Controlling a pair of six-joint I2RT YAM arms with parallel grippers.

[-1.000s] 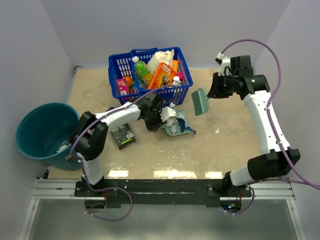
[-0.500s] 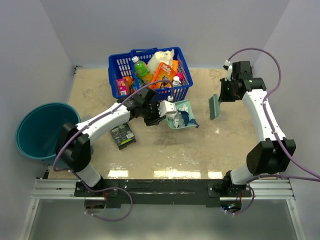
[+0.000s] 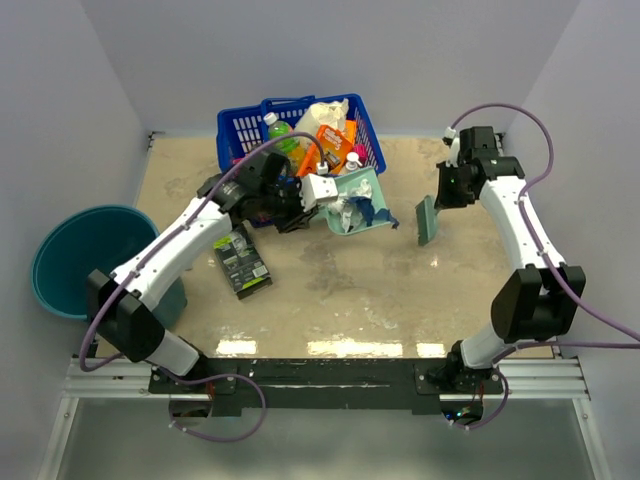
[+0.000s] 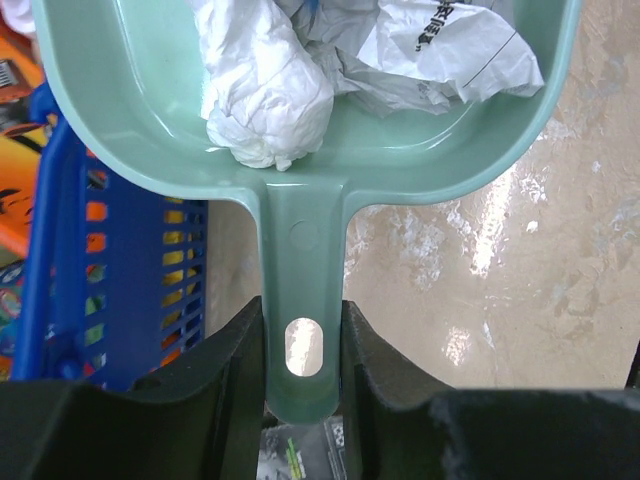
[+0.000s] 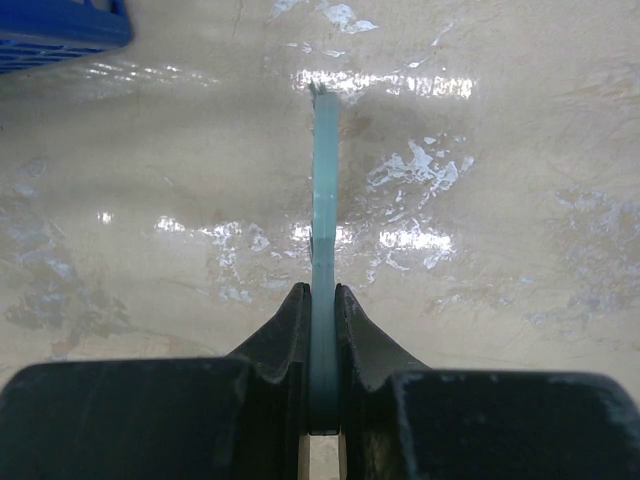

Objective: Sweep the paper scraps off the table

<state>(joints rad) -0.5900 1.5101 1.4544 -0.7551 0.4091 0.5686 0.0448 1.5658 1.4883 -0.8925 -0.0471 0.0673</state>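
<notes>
My left gripper (image 4: 303, 345) is shut on the handle of the mint-green dustpan (image 4: 300, 130) and holds it lifted above the table (image 3: 330, 290), next to the blue basket. White paper scraps (image 4: 265, 90) with a bit of dark blue lie inside the pan; they show in the top view too (image 3: 352, 208). My right gripper (image 5: 322, 310) is shut on the mint-green brush (image 5: 325, 190), seen edge-on, held over the right part of the table; in the top view the brush (image 3: 427, 220) hangs below the gripper (image 3: 450, 190).
A blue basket (image 3: 232, 135) full of bottles and packets stands at the back middle. A flat black-and-green packet (image 3: 241, 260) lies left of centre. A round teal bucket (image 3: 70, 262) stands on the table's left edge.
My left arm has lifted the dustpan with its scraps up and back toward the basket. My right arm has lowered the brush slightly, keeping it on the right.
</notes>
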